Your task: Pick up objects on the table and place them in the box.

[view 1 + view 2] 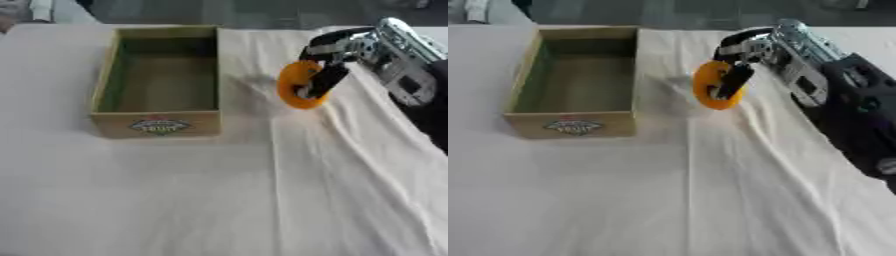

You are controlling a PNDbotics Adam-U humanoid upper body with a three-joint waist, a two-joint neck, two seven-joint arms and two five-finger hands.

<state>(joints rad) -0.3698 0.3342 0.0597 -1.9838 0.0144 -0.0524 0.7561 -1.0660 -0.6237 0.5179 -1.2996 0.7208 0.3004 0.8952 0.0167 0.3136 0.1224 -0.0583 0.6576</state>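
An open cardboard box [158,125] with a green inside stands on the white cloth at the upper left; nothing shows in it. My right hand [745,60] comes in from the upper right and is shut on an orange round object [708,87], its fingers curled round it. The object hangs above the cloth just to the right of the box, apart from its wall. My left hand shows in neither view.
A white cloth [219,200] with long creases covers the table. My right forearm [859,115], black and silver, crosses the right side. The table's far edge runs along the top, with dark floor beyond.
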